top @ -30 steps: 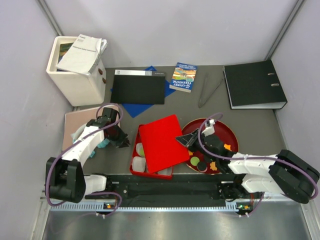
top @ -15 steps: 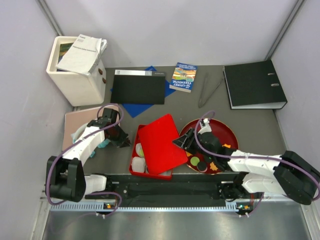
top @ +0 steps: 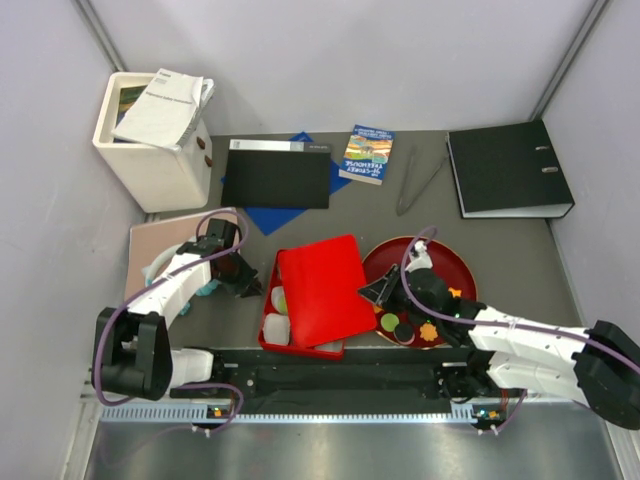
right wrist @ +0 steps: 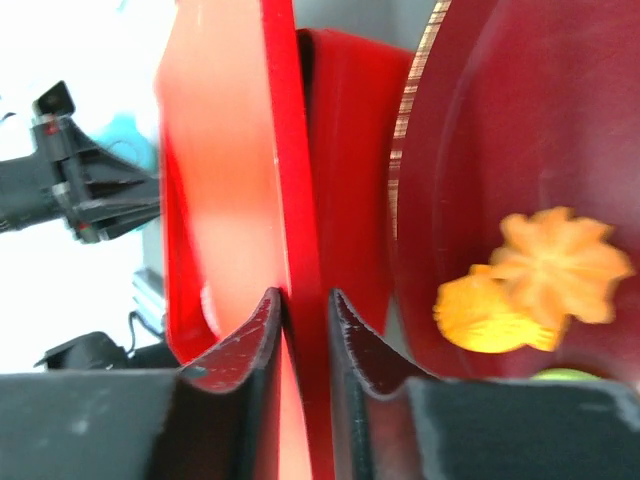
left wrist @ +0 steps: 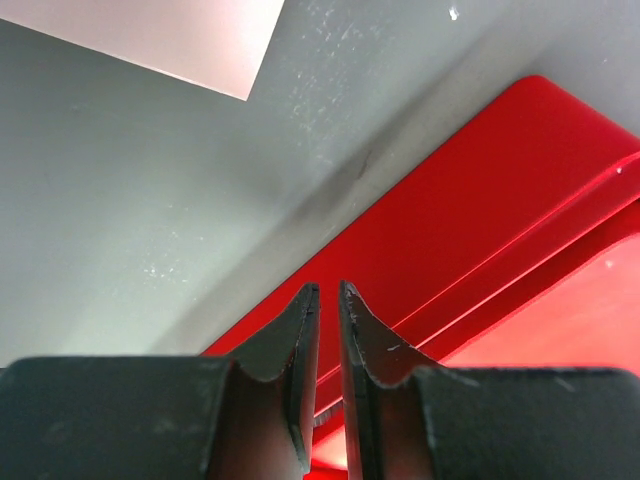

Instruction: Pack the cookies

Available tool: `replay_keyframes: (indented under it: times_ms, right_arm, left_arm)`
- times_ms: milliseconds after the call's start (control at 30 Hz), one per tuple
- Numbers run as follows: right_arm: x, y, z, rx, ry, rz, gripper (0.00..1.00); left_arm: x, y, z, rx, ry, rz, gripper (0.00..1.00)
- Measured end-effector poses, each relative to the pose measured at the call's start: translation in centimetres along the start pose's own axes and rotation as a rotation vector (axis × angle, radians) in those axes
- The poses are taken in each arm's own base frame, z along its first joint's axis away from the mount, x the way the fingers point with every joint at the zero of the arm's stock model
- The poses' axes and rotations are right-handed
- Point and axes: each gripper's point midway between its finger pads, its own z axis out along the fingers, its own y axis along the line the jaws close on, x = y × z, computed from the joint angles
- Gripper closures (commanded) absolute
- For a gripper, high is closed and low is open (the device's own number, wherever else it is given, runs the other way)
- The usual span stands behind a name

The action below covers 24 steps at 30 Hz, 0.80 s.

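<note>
Cookies lie on a dark red round plate (top: 450, 262): a green disc (top: 388, 322), a black disc (top: 403, 331) and orange pieces (top: 428, 330). Two orange flower cookies (right wrist: 553, 264) show in the right wrist view. A red lid (top: 325, 288) lies over a red box (top: 272, 328) that holds white paper liners. My right gripper (top: 377, 291) is shut on the lid's right edge (right wrist: 282, 150). My left gripper (top: 247, 286) is shut and empty beside the box's left wall (left wrist: 480, 230), as the left wrist view (left wrist: 327, 290) shows.
A white bin (top: 150, 140) with papers stands at the back left. A black folder (top: 277, 173), a small book (top: 366, 154), tongs (top: 415, 185) and a black binder (top: 510, 168) lie along the back. A pink sheet (top: 160, 245) lies under the left arm.
My right gripper has swung the red lid, which now sits squarer over the box. The gripper has shifted slightly right and toward me. The left arm has barely moved.
</note>
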Motion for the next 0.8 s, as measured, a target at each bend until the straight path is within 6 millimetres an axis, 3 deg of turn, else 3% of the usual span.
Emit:
replay_keyframes:
  times_ms: [167,467,600,700,800]
  right_arm:
    - [0.3,1.3,-0.2,-0.057,0.022,-0.017,0.97]
    - [0.4,1.3,-0.2,-0.066,0.023,-0.019,0.99]
    - [0.2,0.9,-1.0,-0.082,0.0,0.004,0.59]
    - [0.4,-0.7,-1.2,-0.04,-0.009,0.01,0.51]
    - [1.3,-2.7,-1.3,0.022,0.016,-0.001,0.53]
  left_arm:
    - [0.1,-0.1,0.1,0.008,0.006,-0.003,0.82]
    - [0.2,0.0,0.2,0.009,0.009,-0.01,0.82]
    - [0.4,0.2,0.4,0.003,0.014,-0.013,0.82]
    - [0.5,0.2,0.4,0.004,0.018,-0.017,0.82]
    - [0.6,0.2,0.4,0.006,0.022,-0.019,0.82]
